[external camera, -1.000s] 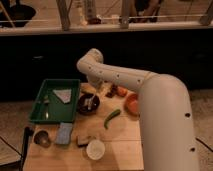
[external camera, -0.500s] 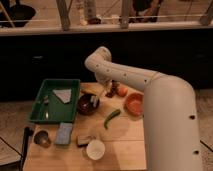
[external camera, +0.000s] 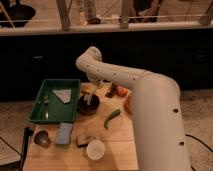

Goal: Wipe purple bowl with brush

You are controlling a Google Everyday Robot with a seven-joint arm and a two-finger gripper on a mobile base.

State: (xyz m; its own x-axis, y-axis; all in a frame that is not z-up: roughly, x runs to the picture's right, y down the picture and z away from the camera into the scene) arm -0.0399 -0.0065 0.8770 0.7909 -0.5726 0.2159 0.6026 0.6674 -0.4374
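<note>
Robot arm reaching over a wooden table [external camera: 120,142].
Gripper [external camera: 93,86] hangs above the purple bowl [external camera: 88,104]; brush [external camera: 89,97] stands in bowl; green tray [external camera: 54,102] left.

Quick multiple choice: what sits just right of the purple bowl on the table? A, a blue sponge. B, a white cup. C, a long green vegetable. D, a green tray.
C: the long green vegetable lies just right of the purple bowl, while the pincer hangs over the bowl.
</note>
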